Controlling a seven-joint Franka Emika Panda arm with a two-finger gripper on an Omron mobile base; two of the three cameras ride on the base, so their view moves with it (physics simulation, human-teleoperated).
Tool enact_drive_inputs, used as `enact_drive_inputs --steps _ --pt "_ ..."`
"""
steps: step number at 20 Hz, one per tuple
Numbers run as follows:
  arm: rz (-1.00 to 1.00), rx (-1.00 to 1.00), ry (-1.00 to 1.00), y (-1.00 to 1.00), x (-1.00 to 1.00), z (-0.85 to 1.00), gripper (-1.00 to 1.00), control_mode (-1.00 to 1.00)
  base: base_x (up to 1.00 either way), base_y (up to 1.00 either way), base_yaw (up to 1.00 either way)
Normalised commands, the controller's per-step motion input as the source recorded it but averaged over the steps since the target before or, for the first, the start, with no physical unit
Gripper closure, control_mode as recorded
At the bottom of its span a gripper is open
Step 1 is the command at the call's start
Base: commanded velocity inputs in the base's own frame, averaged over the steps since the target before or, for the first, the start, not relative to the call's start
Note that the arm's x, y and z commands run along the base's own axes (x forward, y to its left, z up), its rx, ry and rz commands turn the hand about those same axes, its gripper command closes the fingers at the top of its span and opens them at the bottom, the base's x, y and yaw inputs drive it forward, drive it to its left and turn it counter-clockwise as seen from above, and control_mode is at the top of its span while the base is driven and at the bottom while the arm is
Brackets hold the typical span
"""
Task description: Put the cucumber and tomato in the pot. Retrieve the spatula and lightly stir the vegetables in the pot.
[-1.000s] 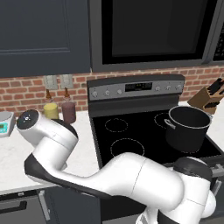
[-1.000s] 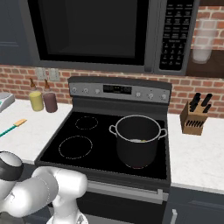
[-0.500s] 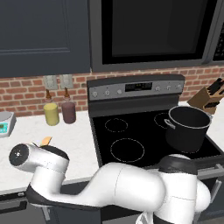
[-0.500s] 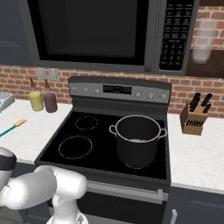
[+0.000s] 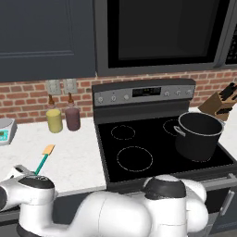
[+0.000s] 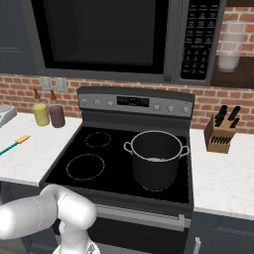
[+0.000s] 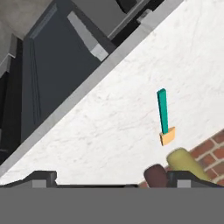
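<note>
Teal-handled spatula [image 7: 163, 114] is lying flat on the white tabletop [image 5: 78, 157], left of the stove, well apart from the pot [image 6: 155, 158]. Hand [image 7: 109, 176] is hanging above it, fingers apart, nothing held. I'd be centring over the handle, jaws across it, then lowering straight.

a red brick wall [image 6: 213, 101] runs behind a black stove [image 6: 119, 163] with a grey control panel [image 6: 134, 103]. above it hangs a dark microwave [image 6: 119, 34], with dark cabinets [image 5: 46, 37] to its left. white marble counters [image 6: 223, 173] flank the stove – a knife block [image 6: 221, 134] stands on the right one, while two jars, yellow [image 5: 54, 120] and maroon [image 5: 72, 118], sit by the wall on the left one, under two outlets [image 5: 61, 86]. a scale [image 5: 5, 130] sits at the far left.
</note>
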Motion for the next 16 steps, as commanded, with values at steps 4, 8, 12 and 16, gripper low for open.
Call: enact_drive_inputs --steps 4,8,12,16 --pt "-0.08 -0.10 0.00 0.39 0.22 0.00 -1.00 -1.00 0.00 0.00 0.00" --pt "-0.06 -0.05 0.05 0.16 0.26 0.00 -1.00 -1.00 0.00 0.00 0.00" --pt "-0.02 -0.03 0.06 0.00 0.25 -0.09 -1.00 -1.00 0.00 0.00 0.00" --pt "0.00 -0.02 0.07 0.00 0.24 -0.24 -1.00 -1.00 0.00 0.00 0.00"
